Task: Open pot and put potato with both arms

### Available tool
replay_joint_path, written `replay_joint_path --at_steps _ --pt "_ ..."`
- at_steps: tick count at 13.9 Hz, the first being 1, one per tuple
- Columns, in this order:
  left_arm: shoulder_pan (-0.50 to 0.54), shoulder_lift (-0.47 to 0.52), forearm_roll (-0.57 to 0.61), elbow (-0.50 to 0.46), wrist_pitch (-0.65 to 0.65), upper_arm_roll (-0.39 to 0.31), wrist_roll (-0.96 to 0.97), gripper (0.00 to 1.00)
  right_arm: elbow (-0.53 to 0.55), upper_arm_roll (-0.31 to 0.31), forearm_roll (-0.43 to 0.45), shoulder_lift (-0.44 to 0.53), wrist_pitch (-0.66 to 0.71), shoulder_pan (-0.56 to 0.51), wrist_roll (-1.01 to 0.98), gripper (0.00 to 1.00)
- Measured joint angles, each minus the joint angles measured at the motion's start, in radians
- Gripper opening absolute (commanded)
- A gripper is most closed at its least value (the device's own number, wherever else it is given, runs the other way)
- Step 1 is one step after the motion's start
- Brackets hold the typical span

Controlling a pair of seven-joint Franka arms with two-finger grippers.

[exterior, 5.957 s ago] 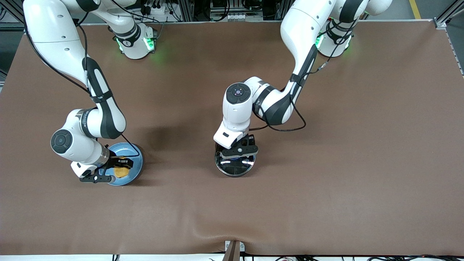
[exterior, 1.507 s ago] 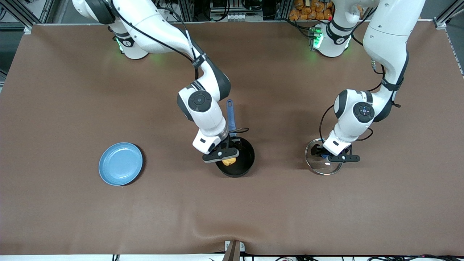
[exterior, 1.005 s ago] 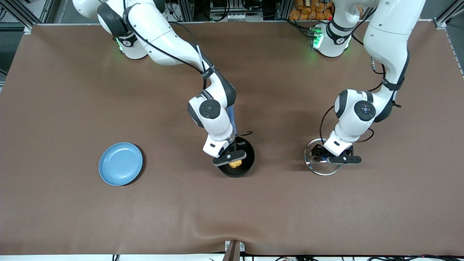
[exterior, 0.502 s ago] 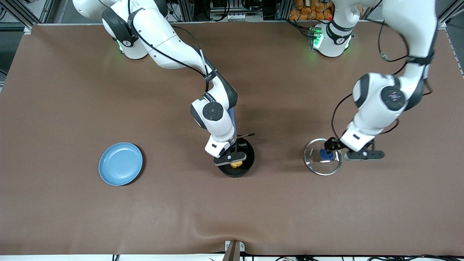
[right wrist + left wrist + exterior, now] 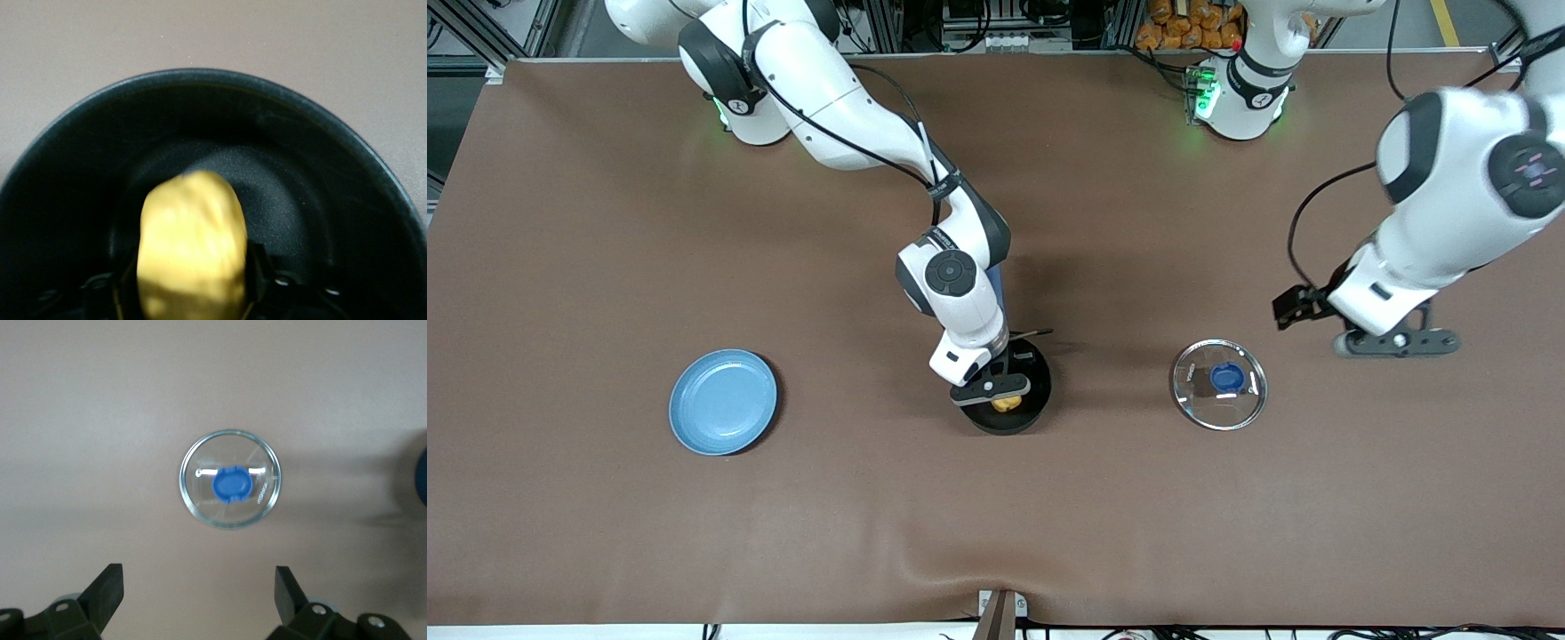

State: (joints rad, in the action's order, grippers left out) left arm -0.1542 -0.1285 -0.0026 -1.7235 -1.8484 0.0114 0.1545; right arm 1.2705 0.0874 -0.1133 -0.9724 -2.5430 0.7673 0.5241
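Note:
The black pot (image 5: pixel 1035 391) stands mid-table with its lid off; my right arm hides most of its blue handle (image 5: pixel 1001 302). My right gripper (image 5: pixel 1003 396) is down inside the pot, opening around the yellow potato (image 5: pixel 1007 404). In the right wrist view the potato (image 5: pixel 190 240) sits between the fingers of the right gripper (image 5: pixel 190 283), low within the pot's rim (image 5: pixel 280 90). The glass lid (image 5: pixel 1197 402) with its blue knob (image 5: pixel 1227 378) lies flat on the table toward the left arm's end. My left gripper (image 5: pixel 1295 308) is raised beside the lid, open and empty. The left wrist view shows the lid (image 5: pixel 200 463) beneath that open gripper (image 5: pixel 198 590).
A flat light-blue plate (image 5: pixel 723 402) lies empty toward the right arm's end of the table. The brown mat (image 5: pixel 996 516) has a raised wrinkle at the edge nearest the front camera.
My left gripper has let go of the lid's knob and risen away toward the left arm's end; the lid stays on the table. My right gripper has settled slightly lower into the pot with the potato.

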Motion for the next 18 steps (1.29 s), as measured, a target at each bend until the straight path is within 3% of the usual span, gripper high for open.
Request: replay_joint_path --at_steps 3,7,13,18 --pt "0.000 0.001 0.000 0.140 0.159 0.000 -0.005 1.00 -0.016 0.006 0.000 0.000 -0.002 0.000 0.000 1.00" --pt "0.001 0.000 0.000 0.259 0.273 0.000 -0.005 1.00 -0.046 0.020 0.000 0.031 0.013 -0.004 0.000 1.00" --pt "0.004 -0.008 0.000 0.283 0.283 -0.008 -0.005 1.00 -0.051 0.069 0.000 0.139 0.175 -0.023 0.000 1.00" --pt "0.003 -0.007 0.000 0.290 0.284 -0.008 -0.005 1.00 -0.058 0.078 0.000 0.293 0.378 -0.125 -0.004 1.00"
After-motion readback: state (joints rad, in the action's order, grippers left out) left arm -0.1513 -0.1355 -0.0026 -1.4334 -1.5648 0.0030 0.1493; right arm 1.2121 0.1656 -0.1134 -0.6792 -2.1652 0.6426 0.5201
